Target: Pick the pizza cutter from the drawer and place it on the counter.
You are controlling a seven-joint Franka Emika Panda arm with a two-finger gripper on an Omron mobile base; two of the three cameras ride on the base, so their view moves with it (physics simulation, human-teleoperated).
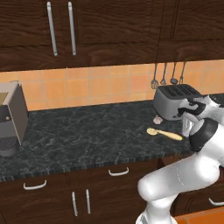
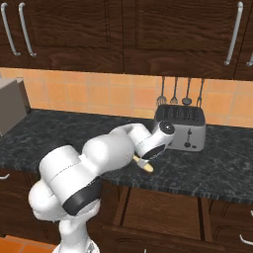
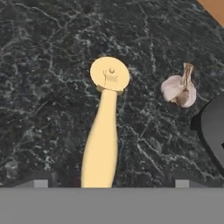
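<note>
pizza cutter (image 3: pixel 103 131) lies flat on counter (image 1: pixel 87 135) by garlic (image 3: pixel 179 89); place step looks done, end effector (image 3: pixel 111 183) state can't tell, next: retract.

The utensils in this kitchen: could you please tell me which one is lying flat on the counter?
The tan pizza cutter, lying on the counter; the grey utensils hang on the wall.

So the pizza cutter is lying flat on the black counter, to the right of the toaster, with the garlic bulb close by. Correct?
One detail is off: the pizza cutter does lie flat on the counter near the garlic bulb, but in front of the toaster, toward the counter's edge, not to its right. The left base view shows this.
</note>
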